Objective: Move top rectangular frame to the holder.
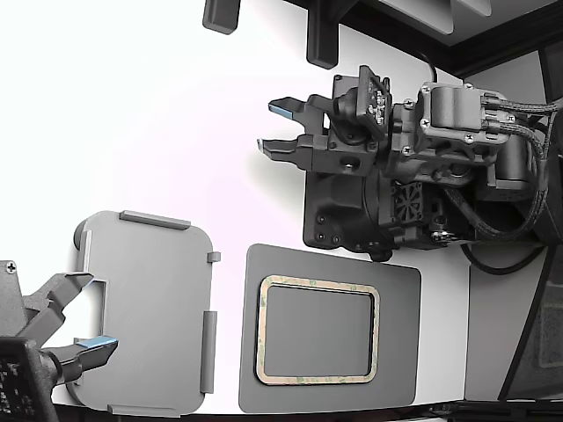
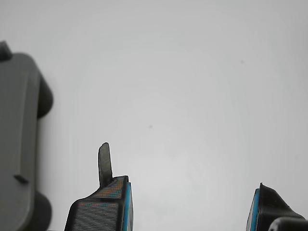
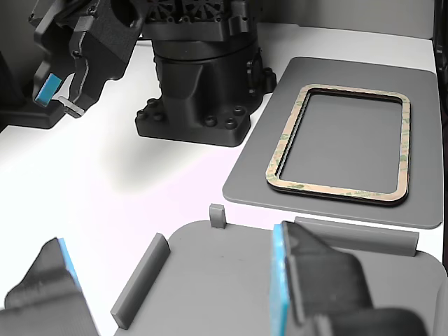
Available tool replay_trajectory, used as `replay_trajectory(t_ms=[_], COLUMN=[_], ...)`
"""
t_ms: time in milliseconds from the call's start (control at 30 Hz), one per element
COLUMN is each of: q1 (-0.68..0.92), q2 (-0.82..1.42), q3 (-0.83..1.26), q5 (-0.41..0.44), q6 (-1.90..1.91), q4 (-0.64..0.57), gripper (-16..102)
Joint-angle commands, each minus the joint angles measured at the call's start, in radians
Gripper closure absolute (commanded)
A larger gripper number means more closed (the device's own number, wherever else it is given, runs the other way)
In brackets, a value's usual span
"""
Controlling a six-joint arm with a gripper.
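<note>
My tool hangs with jaws apart and empty over bare worktop; the frame lies thin and flat, so I could lift both stacked frames or snag the holder.

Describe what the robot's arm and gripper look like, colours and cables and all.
The arm is matt black and dark grey plastic with silver screws and braided dark cables on the exterior view's right. Its gripper has two black angular fingers with bright blue pads. A second gripper looks alike.
</note>
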Motion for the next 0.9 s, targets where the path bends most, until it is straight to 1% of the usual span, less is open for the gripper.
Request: replay_trajectory(t_ms=[0, 700, 767, 800, 867], q1=[-0.008, -0.008, -0.008, -0.008, -0.009], q2=[0.021, 0.021, 0.021, 0.021, 0.021], q3=[-0.021, -0.021, -0.021, -0.021, -0.021], q5=[0.002, 0.003, 0.012, 0.014, 0.026], q6=[0.002, 0.003, 0.009, 0.011, 0.021], q4=[-0.006, -0.006, -0.006, -0.006, -0.005], gripper=[-14, -14, -12, -14, -14])
